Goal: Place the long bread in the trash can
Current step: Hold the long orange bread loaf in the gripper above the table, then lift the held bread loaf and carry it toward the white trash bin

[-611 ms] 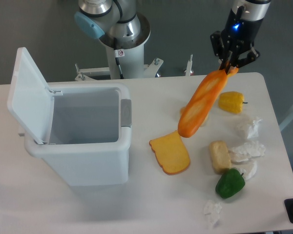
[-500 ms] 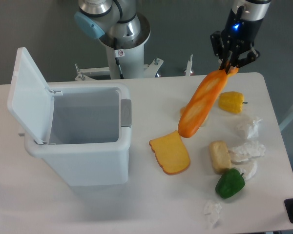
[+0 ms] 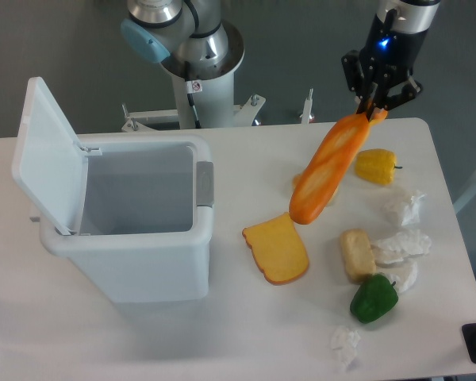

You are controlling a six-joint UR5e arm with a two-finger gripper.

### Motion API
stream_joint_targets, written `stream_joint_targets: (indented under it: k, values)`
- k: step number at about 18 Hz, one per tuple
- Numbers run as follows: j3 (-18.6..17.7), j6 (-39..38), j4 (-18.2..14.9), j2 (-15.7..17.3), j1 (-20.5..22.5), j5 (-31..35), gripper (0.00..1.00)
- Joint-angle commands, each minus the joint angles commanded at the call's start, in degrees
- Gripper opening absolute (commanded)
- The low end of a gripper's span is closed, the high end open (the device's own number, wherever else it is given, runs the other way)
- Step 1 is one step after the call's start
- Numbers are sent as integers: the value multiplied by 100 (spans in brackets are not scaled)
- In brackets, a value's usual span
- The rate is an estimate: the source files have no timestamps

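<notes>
The long bread (image 3: pixel 330 167) is an orange baguette with a paler streak, hanging tilted above the table, its upper end pinched by my gripper (image 3: pixel 374 113) at the upper right. The gripper is shut on that end; the lower end points down-left toward the toast slice. The trash can (image 3: pixel 127 230), a large white bin, stands at the left with its lid (image 3: pixel 46 155) swung open and upright. Its inside looks empty. The bread is well to the right of the bin.
A flat orange toast slice (image 3: pixel 277 250) lies between bin and bread. A yellow pepper (image 3: pixel 376 166), a pale bread block (image 3: pixel 355 255), a green pepper (image 3: pixel 374 299) and crumpled white paper pieces (image 3: pixel 404 208) crowd the right side. The robot base (image 3: pixel 197 59) stands behind the bin.
</notes>
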Motion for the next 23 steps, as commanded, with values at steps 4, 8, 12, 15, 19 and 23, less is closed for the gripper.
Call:
stream_joint_targets:
  k: [4,8,12,15,19,23]
  values:
    - [184,-70,0,-53,-44,0,10]
    - [229,-88,-18,-53,-70,18,10]
    - [229,-88,-26,0,-53,26,10]
    - [202,-237,-44,271,-71,35,10]
    - [193,-246,-272,579,-97,35,10]
    - [185,-246,-509,825,-351,53,10]
